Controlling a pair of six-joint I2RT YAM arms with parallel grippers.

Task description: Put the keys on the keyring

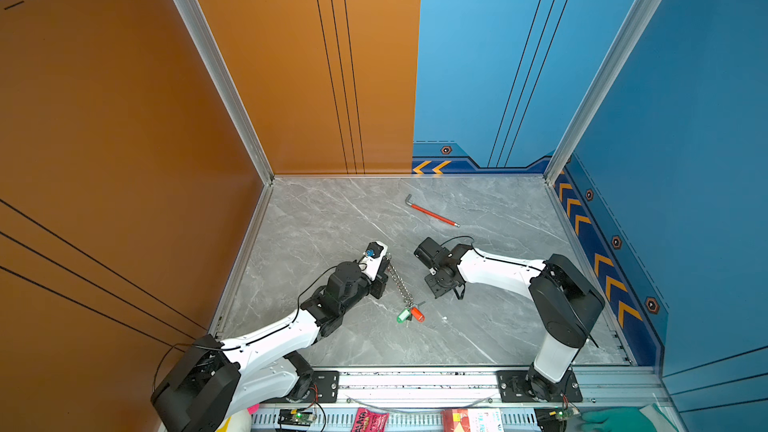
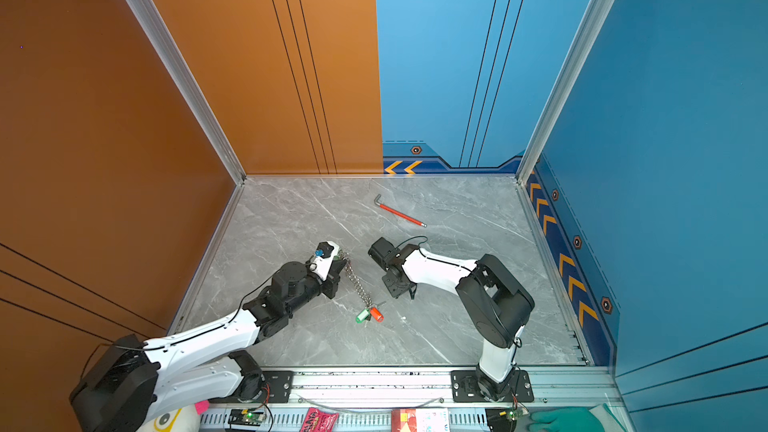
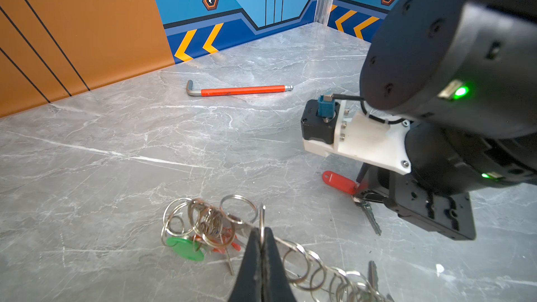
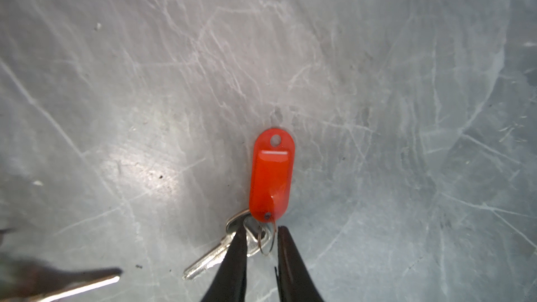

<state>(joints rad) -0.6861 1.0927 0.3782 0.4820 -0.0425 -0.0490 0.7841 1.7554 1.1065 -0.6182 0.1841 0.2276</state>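
The keyring (image 1: 401, 284) is a silver chain of linked rings hanging from my left gripper down toward the grey table, also visible in the left wrist view (image 3: 308, 262). My left gripper (image 3: 261, 233) is shut on one upright ring of it. Keys with a green tag (image 1: 403, 316) and an orange tag (image 1: 417, 314) sit at the chain's near end. In the right wrist view a separate orange-tagged key (image 4: 271, 175) lies flat on the table. My right gripper (image 4: 261, 238) stands open over it, and the key's small wire ring and head show between the fingers. That gripper's fingertips are hidden in both top views.
A red-sleeved hex wrench (image 1: 432, 213) lies toward the back of the table. Orange and blue walls close in the back and both sides. A metal rail (image 1: 415, 384) carrying both arm bases runs along the front edge. One of the chain's own keys sticks out beside it.
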